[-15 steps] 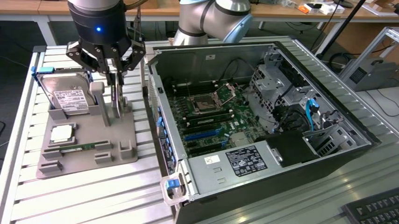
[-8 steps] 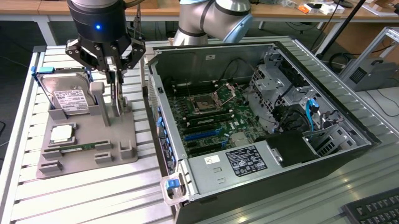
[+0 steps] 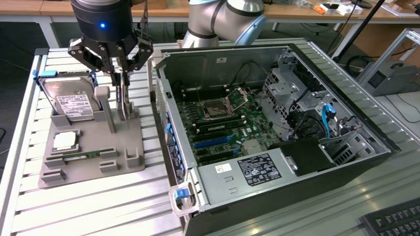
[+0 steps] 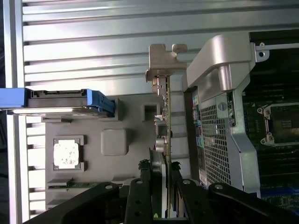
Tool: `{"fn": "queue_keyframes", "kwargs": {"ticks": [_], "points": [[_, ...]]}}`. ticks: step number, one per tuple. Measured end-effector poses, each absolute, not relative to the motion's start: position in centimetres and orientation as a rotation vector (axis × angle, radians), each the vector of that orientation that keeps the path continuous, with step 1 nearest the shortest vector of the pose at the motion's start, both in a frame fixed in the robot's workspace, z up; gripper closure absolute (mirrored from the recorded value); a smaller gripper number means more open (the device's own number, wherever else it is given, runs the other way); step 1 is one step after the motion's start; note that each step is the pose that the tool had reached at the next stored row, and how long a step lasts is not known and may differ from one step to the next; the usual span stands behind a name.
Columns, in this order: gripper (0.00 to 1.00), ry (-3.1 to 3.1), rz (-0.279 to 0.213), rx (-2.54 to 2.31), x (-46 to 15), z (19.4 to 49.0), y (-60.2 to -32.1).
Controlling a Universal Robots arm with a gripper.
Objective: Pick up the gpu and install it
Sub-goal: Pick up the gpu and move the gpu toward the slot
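- In the grey holder (image 3: pixel 125 147) on the desk (image 3: pixel 98 206), at the exterior view's left, the gpu (image 3: pixel 123 103) stands on edge, just beside the open case (image 3: pixel 315 182).
- From the wrist view the gpu (image 4: pixel 167 116) shows edge-on: green board, black cooler on one face, and the silver bracket (image 4: pixel 166 58) at the end farthest from the gripper.
- The gripper (image 3: pixel 122 73) is straight above the card, and its fingers (image 4: pixel 140 196) are closed onto it, one against each face, near the end away from the bracket.
- The card's lower edge looks seated in the holder's slot, so I judge the grasp made and the lift not yet begun.
- Other parts sit in the same holder, apart from the card:
  - the hard drive (image 3: pixel 75 103) in its blue frame, upright at the far end;
  - a CPU (image 3: pixel 64 141) lying flat in its pocket;
  - a RAM stick (image 3: pixel 82 155) along the near edge.
- Inside the case the motherboard (image 3: pixel 223 123) lies exposed.
- Its blue slots (image 3: pixel 213 142) carry no card that I can see, and nothing blocks them from above.
- Progress, as I judge it: early.
  - Done: approach and grip.
  - Left: raising the card out of the holder, carrying it over the case wall, lining it up with a slot and pressing it home.
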State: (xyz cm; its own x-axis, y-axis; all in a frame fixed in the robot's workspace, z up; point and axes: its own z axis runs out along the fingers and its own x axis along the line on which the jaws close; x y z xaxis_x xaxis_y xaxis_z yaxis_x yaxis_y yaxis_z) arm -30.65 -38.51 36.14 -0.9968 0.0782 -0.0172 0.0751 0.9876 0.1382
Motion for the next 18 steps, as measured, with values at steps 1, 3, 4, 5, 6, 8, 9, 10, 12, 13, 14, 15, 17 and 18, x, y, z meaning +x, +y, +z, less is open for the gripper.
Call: {"fn": "queue_keyframes", "kwargs": {"ticks": [1, 3, 4, 5, 6, 8, 9, 10, 12, 13, 14, 15, 17, 18], "points": [[0.73, 3.109, 0.217, 0.12, -30.65, 36.18, -38.51], [0.73, 3.109, 0.219, 0.12, -30.65, 36.29, -38.51], [0.73, 3.109, 0.22, 0.12, -30.65, 36.35, -38.52], [0.73, 3.109, 0.221, 0.12, -30.65, 36.42, -38.52], [0.73, 3.109, 0.221, 0.12, -30.65, 36.47, -38.52], [0.73, 3.109, 0.221, 0.12, -30.65, 36.52, -38.52], [0.73, 3.109, 0.221, 0.12, -30.64, 36.55, -38.52], [0.73, 3.109, 0.219, 0.12, -30.64, 36.58, -38.52], [0.73, 3.11, 0.203, 0.12, -30.64, 36.61, -38.52], [0.73, 3.11, 0.19, 0.12, -30.65, 36.6, -38.52], [0.73, 3.111, 0.168, 0.119, -30.65, 36.61, -38.52], [0.73, 3.112, 0.132, 0.119, -30.65, 36.6, -38.52], [0.73, 3.112, 0.089, 0.118, -30.65, 36.6, -38.52], [0.73, 3.112, 0.069, 0.118, -30.65, 36.6, -38.52]]}}
